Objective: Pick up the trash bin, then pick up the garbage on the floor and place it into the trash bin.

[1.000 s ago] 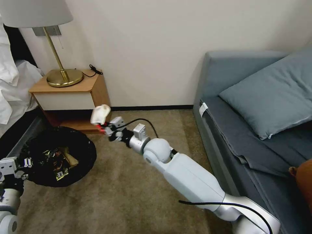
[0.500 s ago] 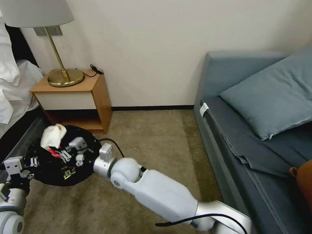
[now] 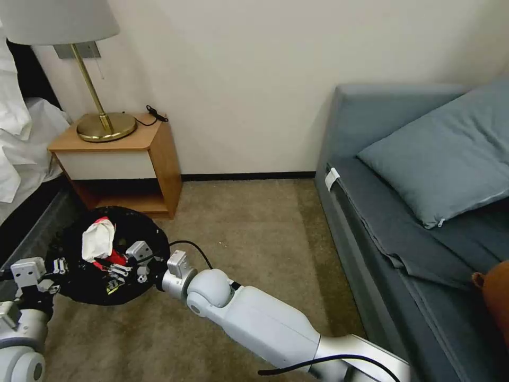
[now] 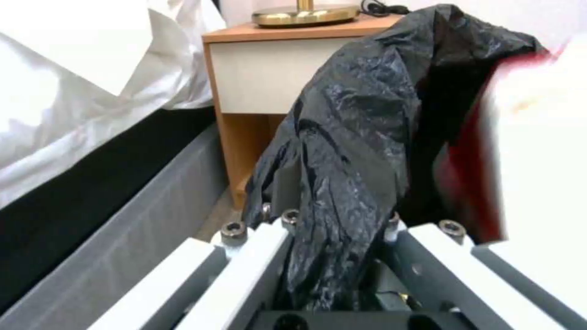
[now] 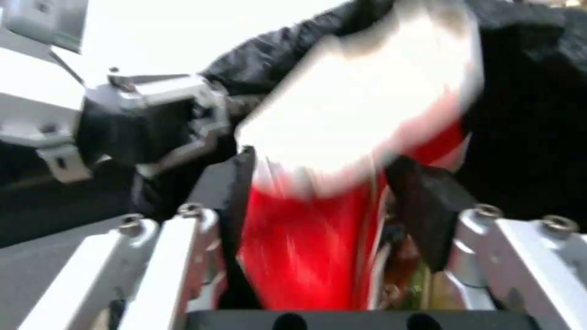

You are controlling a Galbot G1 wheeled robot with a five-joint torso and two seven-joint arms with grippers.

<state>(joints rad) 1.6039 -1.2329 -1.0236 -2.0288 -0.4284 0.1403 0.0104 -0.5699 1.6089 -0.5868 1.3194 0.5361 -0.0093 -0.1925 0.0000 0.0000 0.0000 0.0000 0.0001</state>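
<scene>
Overhead, the bin (image 3: 79, 281), lined with a black bag, is seen held up off the carpet (image 3: 238, 228) in front of the nightstand (image 3: 119, 159), between bed (image 3: 21, 154) and sofa (image 3: 413, 212). Its near rim is clamped by the left gripper (image 3: 53, 268). The right gripper (image 3: 114, 262) is held over the bin's mouth, opening to let go of a red packet (image 3: 114, 258) with a pale crumpled piece (image 3: 98, 239) sticking up from it. Other wrappers are glimpsed inside the bin, below.

From the left wrist, the left gripper (image 4: 336, 238) is seen pinched on a fold of the bag (image 4: 348, 151), the nightstand (image 4: 269, 73) just behind.

From the right wrist, the packet (image 5: 306, 247) is seen between the opening fingers (image 5: 235, 192) of the right gripper (image 5: 318, 183), the pale piece (image 5: 361, 101) blurred above it. The left gripper (image 5: 177, 119) is seen farther off on the black rim (image 5: 532, 114).
</scene>
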